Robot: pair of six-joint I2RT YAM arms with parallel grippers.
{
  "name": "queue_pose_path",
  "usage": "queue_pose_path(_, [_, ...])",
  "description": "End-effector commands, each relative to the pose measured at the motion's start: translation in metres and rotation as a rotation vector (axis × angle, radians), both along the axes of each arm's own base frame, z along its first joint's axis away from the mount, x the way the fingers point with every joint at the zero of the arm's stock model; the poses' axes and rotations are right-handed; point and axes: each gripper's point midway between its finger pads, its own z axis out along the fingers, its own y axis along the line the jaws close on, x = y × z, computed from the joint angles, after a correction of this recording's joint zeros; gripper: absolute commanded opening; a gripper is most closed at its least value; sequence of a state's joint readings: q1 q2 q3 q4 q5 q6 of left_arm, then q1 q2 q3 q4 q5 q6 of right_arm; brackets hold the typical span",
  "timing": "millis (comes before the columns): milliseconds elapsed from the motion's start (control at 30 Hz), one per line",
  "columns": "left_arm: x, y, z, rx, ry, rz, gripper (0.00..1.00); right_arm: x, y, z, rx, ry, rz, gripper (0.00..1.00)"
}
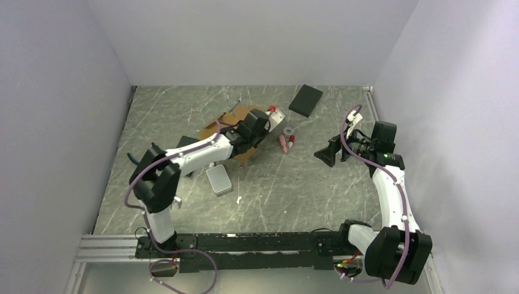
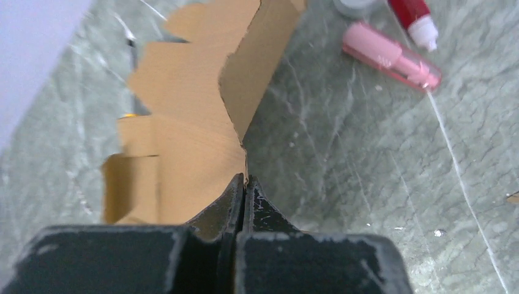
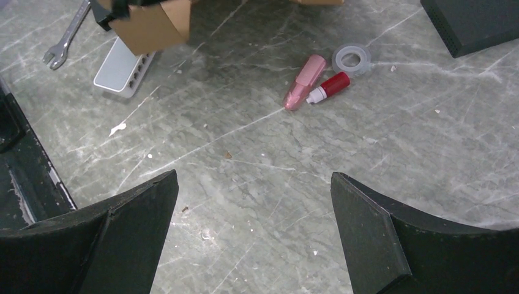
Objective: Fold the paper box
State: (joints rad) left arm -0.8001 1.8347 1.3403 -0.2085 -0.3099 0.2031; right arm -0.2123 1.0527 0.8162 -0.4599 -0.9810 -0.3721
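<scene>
Left wrist view: left jaws pinch the paper box [image 2: 183,153] at a flap edge, prob. so we can crease it; right jaws spread, idle.

You are looking at a table [image 1: 294,196] topped in a dark grey, stone-patterned sheet, veined and scratched with pale lines and dotted with a few white specks. Three plain pale walls box it in: the left wall [image 1: 55,110] along its left edge, the far wall [image 1: 251,37] along its far edge, and the right wall [image 1: 465,92] along its right edge. An aluminium rail [image 1: 104,248] runs along the near edge. The light is soft and even, with only faint shadows.
</scene>
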Motion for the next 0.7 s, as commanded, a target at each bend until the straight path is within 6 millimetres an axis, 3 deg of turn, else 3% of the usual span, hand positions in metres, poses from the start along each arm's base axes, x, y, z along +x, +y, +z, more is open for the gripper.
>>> queue_pose_path(0, [0.008, -0.001, 0.096, -0.097, -0.193, -0.008, 0.00, 0.003, 0.008, 0.014, 0.045, -0.046, 0.044, 1.00])
queue_pose_path(167, [-0.026, -0.019, 0.132, -0.159, -0.234, -0.082, 0.00, 0.002, 0.017, 0.022, 0.137, -0.010, 0.060, 1.00])
queue_pose_path(300, [-0.059, -0.031, 0.138, -0.198, -0.244, -0.116, 0.00, 0.008, 0.015, 0.027, 0.203, 0.031, 0.007, 1.00])
queue_pose_path(500, [-0.094, -0.040, 0.126, -0.330, -0.193, -0.097, 0.00, 0.028, 0.000, 0.015, 0.345, 0.193, -0.189, 1.00])
queue_pose_path(667, [-0.112, -0.047, 0.095, -0.416, -0.107, -0.061, 0.00, 0.033, 0.004, 0.008, 0.460, 0.302, -0.229, 1.00])
